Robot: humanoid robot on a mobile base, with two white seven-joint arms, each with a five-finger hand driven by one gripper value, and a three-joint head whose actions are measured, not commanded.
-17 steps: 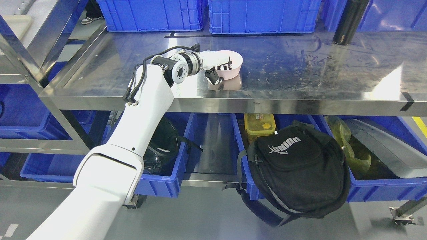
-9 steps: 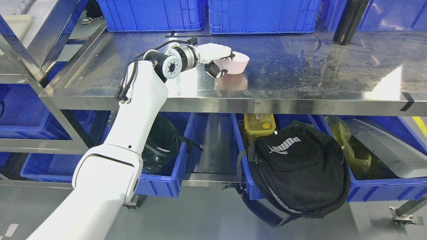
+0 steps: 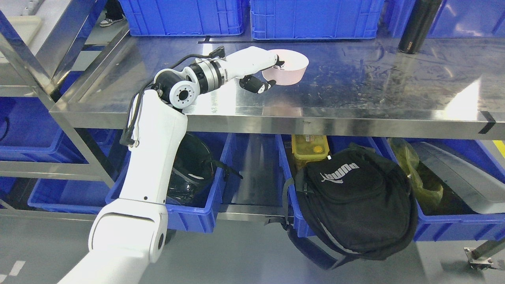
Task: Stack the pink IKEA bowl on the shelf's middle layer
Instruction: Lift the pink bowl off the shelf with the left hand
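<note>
Left hand (image 3: 258,69) fingers pinching the near-left rim of the pink bowl (image 3: 290,71), bowl tilted and lifted above the steel shelf (image 3: 355,90).

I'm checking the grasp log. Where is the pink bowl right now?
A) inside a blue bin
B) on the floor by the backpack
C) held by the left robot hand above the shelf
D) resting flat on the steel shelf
C: the left robot hand grips the pink bowl by its rim, lifted off the shelf.
</note>
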